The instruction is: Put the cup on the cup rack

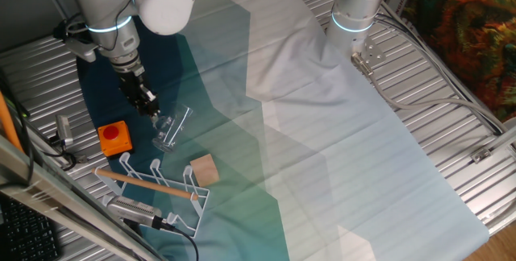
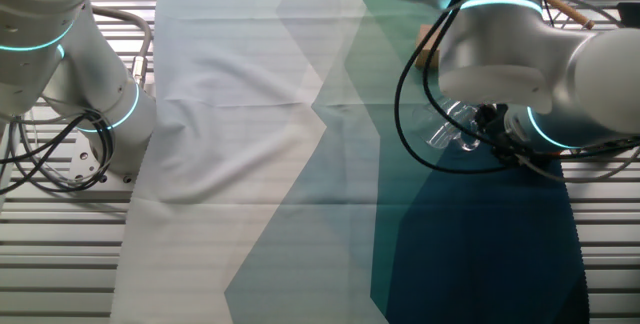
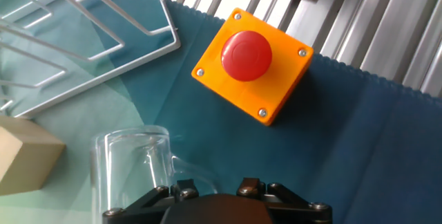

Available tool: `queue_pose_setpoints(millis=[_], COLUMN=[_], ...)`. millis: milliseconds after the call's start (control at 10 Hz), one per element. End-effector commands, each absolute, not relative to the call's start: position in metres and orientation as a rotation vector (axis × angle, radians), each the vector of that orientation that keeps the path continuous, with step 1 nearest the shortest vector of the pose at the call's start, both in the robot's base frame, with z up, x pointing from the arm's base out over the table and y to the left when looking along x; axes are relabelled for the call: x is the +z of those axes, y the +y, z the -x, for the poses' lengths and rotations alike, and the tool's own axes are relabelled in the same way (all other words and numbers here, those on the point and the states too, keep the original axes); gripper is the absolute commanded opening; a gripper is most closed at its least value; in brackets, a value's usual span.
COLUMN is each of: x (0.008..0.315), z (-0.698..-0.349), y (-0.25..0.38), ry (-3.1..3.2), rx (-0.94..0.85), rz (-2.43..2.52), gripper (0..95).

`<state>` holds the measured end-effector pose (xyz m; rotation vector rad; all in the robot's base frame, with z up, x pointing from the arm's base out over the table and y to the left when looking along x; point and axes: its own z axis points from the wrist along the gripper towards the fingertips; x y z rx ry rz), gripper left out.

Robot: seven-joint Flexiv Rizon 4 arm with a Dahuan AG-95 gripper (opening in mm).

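One transparent cup [image 1: 172, 126] sits at the tip of the pincer [image 1: 153, 111], tilted above the teal cloth [image 1: 234, 172] that covers the tabletop [image 1: 419, 68]. In the hand view the cup's handle [image 3: 181, 172] runs straight into the dark finger bases [image 3: 181, 191] at the bottom edge, and the glass body [image 3: 131, 172] lies just ahead and to one side of them. The pincer looks clenched on that handle, though the fingertips themselves are cut off by the frame's edge. In the other fixed view the cup [image 2: 452, 129] shows as a faint glassy shape right against the wrist of the arm [image 2: 520, 64]; the pincer's dark fingers show beside the cup there.

Ahead of the pincer in the hand view stands the orange box [image 3: 252, 65] with its red button [image 3: 245, 55], near but not touching the cup. Off to the side of the pincer lies the tan wooden block [image 3: 24, 156], just beside the cup's wall. Beyond the block, further from the pincer, is the cup rack [image 3: 83, 37], white wire on the cloth. In one fixed view the rack [image 1: 161, 184] lies below the pincer in the frame, with its wooden rod [image 1: 145, 184] across the looped prongs; the block [image 1: 204, 169] touches or nearly touches its far end, and the orange box [image 1: 114, 137] stands just beside its near corner. The cup is apart from the rack, not on any prong.
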<state>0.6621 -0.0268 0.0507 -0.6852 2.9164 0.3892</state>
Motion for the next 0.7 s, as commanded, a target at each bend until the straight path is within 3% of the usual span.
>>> queue_pose_setpoints(millis=[100,700], x=[0.049,0.039], z=[-0.663,-0.672], y=[-0.026,-0.018], ry=[2.911,2.892], rx=[0.394,0.396], rz=[0.681,0.702], gripper=[38.0,38.0])
